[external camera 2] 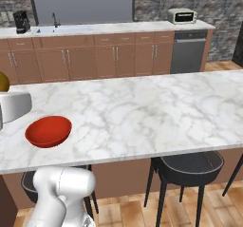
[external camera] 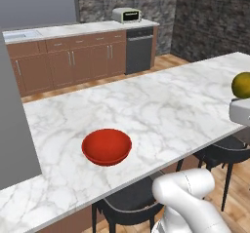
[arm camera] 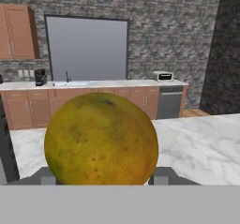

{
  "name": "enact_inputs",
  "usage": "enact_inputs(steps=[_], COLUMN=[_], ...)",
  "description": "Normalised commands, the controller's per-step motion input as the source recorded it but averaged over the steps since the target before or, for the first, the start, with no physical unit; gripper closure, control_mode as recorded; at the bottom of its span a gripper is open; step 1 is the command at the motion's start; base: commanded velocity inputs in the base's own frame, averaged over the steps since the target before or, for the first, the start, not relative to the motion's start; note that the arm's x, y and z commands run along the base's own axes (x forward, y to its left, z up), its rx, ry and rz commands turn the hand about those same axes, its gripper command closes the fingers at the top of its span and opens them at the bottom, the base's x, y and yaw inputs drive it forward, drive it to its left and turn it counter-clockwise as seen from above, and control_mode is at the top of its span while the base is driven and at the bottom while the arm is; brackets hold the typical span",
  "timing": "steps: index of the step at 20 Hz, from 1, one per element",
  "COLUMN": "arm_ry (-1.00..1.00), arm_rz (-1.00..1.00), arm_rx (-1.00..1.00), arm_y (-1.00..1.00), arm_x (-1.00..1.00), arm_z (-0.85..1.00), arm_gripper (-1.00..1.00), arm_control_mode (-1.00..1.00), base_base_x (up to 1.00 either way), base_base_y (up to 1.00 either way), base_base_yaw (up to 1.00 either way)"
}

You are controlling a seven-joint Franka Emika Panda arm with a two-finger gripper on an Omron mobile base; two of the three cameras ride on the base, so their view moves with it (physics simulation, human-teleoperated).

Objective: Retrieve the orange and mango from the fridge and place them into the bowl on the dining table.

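My gripper (arm camera: 103, 180) is shut on the mango (arm camera: 101, 139), a yellow-green fruit with an orange tinge that sits between the two dark fingertips (arm camera: 47, 176). In the left base view the mango (external camera: 241, 85) hangs at the right edge, above the dining table (external camera: 161, 105). The right base view catches a sliver of the mango (external camera 2: 3, 81) at the left edge, up and to the left of the bowl (external camera 2: 48, 131). The red bowl (external camera: 106, 146) sits empty near the table's front edge, well left of the mango. The orange is out of view.
Dark round stools (external camera: 129, 200) (external camera 2: 190, 166) stand under the table's near edge. A tall flat grey panel (external camera: 14, 129), possibly part of the fridge, rises at the left. Brown cabinets (external camera 2: 114, 55), a dark dishwasher (external camera: 139, 49) and a toaster oven (external camera: 127, 15) line the far wall.
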Motion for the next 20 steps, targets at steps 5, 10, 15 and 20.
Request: enact_inputs(steps=[5,10,15,20], arm_ry=[0.00,0.30,0.48,0.51], arm_rz=[0.00,0.03,0.12,0.19], arm_rx=[0.00,0.00,0.00,0.00], arm_y=[0.00,0.00,0.07,0.38], arm_x=[0.00,0.61,0.90,0.99], arm_z=[0.00,-0.18,-0.42,-0.65], arm_gripper=[1.00,1.00,1.00,1.00], arm_control_mode=[1.00,-1.00,-1.00,-1.00], base_base_x=[0.28,0.11,0.00,0.00], base_base_y=[0.00,0.00,0.00,0.00], base_base_yaw=[0.00,0.00,0.00,0.00])
